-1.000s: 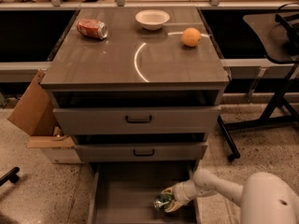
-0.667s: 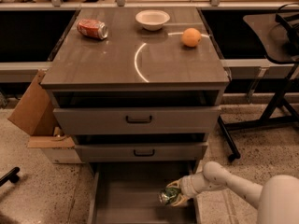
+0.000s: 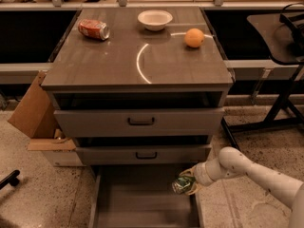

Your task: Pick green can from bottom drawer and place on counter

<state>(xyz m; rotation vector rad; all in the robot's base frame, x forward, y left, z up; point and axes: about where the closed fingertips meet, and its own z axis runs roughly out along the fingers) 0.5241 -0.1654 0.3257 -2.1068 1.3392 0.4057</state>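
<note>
The gripper [image 3: 186,183] is clamped round the green can [image 3: 179,185], its fingers only as far apart as the can is wide; the can is at the right side of the open bottom drawer [image 3: 133,203], well below the counter [image 3: 95,63]. The can is tipped over, its long axis near level; one silver end faces lower left.

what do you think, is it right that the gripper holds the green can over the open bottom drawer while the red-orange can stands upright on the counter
Not quite. The red-orange can on the counter lies on its side, not upright, as the camera view shows. The rest holds: the gripper is shut on the green can over the right side of the open bottom drawer.
</note>
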